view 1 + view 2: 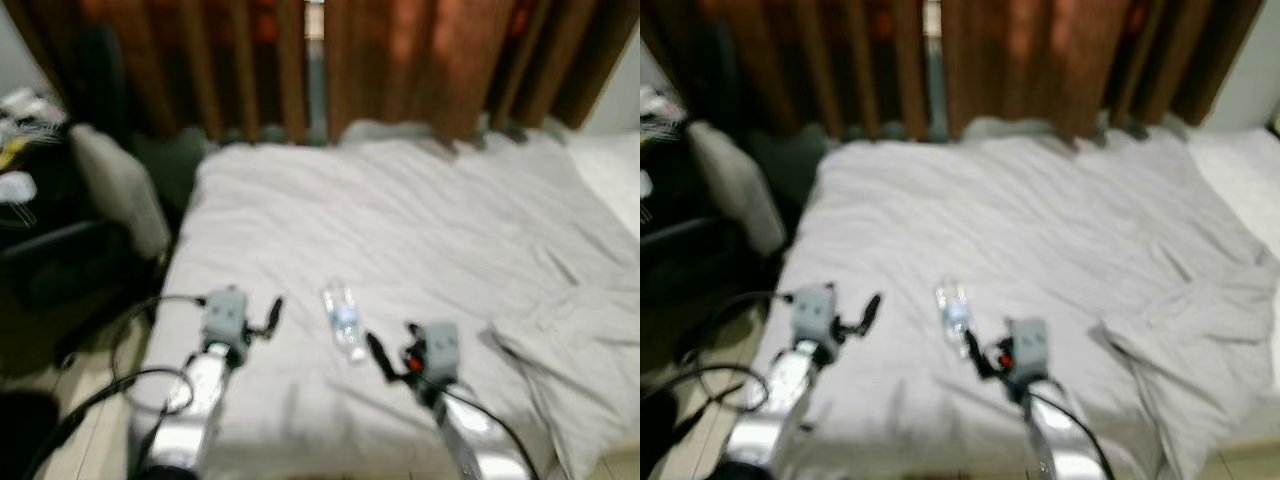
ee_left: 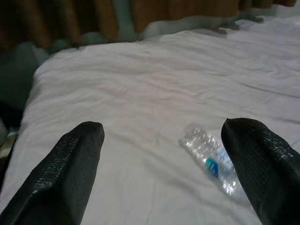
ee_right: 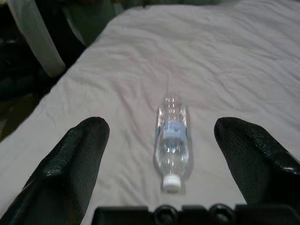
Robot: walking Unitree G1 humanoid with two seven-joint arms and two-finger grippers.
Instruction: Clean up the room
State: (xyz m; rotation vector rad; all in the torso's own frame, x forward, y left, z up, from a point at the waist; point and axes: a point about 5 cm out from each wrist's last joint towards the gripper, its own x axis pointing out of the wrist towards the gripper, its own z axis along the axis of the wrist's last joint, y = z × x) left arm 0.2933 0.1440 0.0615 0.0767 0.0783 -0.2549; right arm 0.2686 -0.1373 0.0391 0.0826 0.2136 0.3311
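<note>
A clear plastic bottle with a white cap and blue label lay on its side on the bed, near the front edge and between the two arms. The right gripper hovered just short of the bottle's cap end, fingers spread wide and holding nothing. The left gripper hung over the sheet to the bottle's left, also wide and empty. A rumpled white sheet covered the bed. Brown curtains hung behind it. A dark chair stood at the left.
</note>
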